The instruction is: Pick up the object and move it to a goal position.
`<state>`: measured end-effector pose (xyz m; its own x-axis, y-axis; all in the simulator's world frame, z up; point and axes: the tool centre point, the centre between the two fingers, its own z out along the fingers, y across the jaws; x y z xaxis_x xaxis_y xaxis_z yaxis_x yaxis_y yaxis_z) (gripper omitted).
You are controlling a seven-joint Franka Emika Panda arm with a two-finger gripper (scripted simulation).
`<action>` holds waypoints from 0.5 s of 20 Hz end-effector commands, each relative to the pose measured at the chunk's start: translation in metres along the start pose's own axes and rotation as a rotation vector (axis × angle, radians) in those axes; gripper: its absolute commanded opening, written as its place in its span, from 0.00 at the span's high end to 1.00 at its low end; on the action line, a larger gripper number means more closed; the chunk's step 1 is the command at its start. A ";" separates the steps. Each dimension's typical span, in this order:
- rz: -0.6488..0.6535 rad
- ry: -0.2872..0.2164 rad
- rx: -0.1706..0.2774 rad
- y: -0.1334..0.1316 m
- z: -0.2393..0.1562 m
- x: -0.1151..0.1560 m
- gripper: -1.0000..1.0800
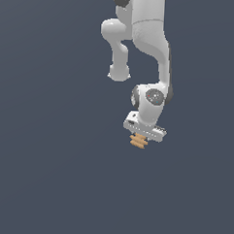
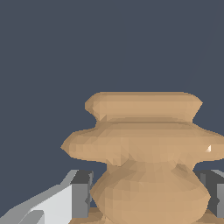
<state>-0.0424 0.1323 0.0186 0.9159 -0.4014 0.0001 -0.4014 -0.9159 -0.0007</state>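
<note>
Since the object (image 1: 138,141) sits directly under the white gripper (image 1: 141,137) in the exterior view, with its ridged orange-tan layers poking out just below the hand, the pick-up part of the task looks done or very nearly so. From the wrist view, the object (image 2: 144,153) fills the space between the two dark finger pads (image 2: 82,194), one on each side of its lower bulge, and the pads appear to touch it, so the gripper seems to be pinching the piece, though actual contact is hard to confirm at this angle. Nothing but a plain dark backdrop shows around the arm (image 1: 142,37), so I cannot tell whether the object is lifted off a surface or resting on one. No goal marker is visible in either view. What remains, as I judge it, is carrying the piece to the goal position, wherever that lies.
</note>
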 end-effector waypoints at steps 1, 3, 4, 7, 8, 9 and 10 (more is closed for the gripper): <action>0.001 0.000 -0.001 0.001 0.001 0.000 1.00; 0.000 0.000 0.000 0.000 0.000 0.000 1.00; 0.000 0.000 0.000 0.001 0.000 0.001 1.00; 0.000 0.000 0.000 0.007 -0.001 0.008 1.00; 0.000 0.000 0.000 0.009 -0.002 0.011 1.00; 0.000 0.000 0.000 0.013 -0.003 0.015 1.00; 0.000 0.000 0.000 0.017 -0.004 0.020 1.00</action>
<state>-0.0347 0.1171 0.0209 0.9164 -0.4002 -0.0005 -0.4002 -0.9164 -0.0008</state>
